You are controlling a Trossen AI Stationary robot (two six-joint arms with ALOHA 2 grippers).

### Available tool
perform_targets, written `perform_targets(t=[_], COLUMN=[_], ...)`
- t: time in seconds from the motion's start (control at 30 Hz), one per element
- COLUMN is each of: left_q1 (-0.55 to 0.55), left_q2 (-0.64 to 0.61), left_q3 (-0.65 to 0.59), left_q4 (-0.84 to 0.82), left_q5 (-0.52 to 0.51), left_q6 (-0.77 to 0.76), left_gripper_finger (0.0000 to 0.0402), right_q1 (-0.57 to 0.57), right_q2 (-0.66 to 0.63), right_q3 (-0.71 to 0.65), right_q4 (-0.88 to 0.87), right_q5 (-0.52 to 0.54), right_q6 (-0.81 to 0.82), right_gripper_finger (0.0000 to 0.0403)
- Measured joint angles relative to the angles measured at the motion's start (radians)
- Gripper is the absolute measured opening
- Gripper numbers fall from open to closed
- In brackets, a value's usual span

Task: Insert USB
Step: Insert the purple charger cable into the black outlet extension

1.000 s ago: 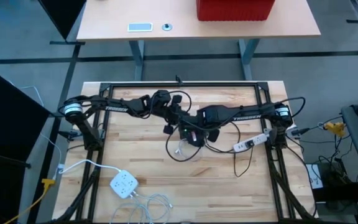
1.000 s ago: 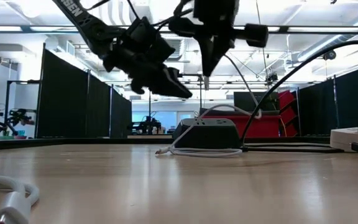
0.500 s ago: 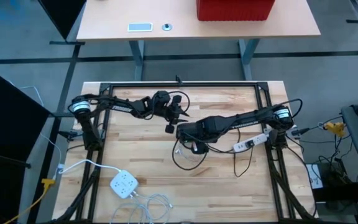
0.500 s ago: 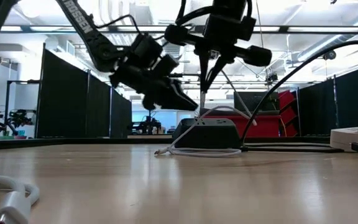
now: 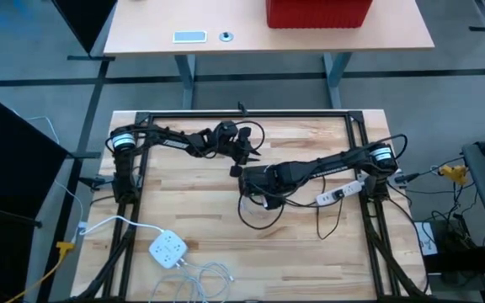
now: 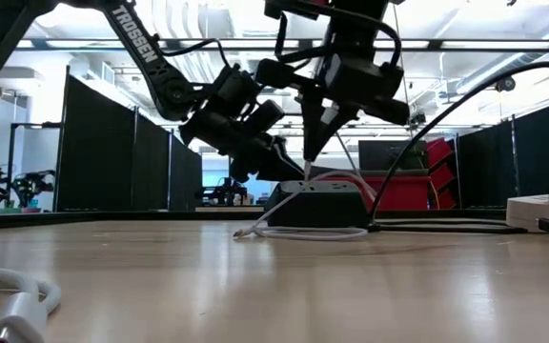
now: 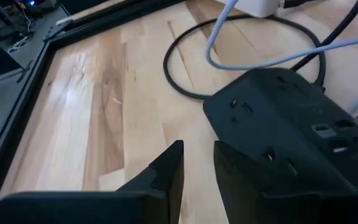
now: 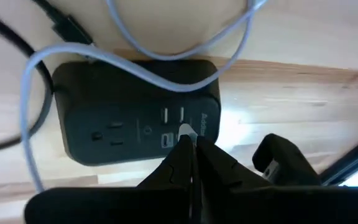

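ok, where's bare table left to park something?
Free: far strip behind the arms; near-right, beyond the black cable loop. Crowded: centre, where both pincers, left and right, hover around the black power strip; near-left holds the white power strip and cables.

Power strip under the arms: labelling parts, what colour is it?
Black power strip, clearest in the right wrist view.

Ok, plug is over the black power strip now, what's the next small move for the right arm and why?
Probably ease the right gripper straight down: it pinches the white USB plug, whose tip sits right at the black power strip's USB ports, not visibly seated. Left gripper waits beside the strip.
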Motion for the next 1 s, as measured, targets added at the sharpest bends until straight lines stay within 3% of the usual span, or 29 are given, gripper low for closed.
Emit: perform_targets(t=[1.0], left_q1=[0.000], left_q2=[0.000], left_q3=[0.000], left_q4=[-0.001], left_q5=[0.000], left_q6=[0.001], left_gripper_finger=[0.0070], right_q1=[-0.006], right_q2=[0.000], right_q3=[-0.049], right_q4=[0.004], right_q5=[-0.018], right_q6=[-0.063], right_gripper_finger=[0.0000])
